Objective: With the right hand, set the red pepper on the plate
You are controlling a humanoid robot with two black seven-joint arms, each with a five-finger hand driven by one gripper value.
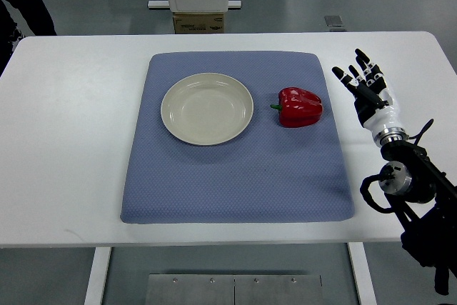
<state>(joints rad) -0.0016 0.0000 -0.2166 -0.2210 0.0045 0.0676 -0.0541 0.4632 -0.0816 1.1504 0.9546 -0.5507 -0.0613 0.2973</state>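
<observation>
Your right hand [368, 91] hovers with fingers spread and holding nothing, over the bare counter [71, 141] just off the blue mat [235, 183]. The red pepper [300, 107] lies on that mat to the hand's left, near but apart from it, on its side with its long axis running across, its green stem pointing away from the hand toward the plate [207, 108]. The plate sits empty just beyond the pepper, so your reach goes leftward.
</observation>
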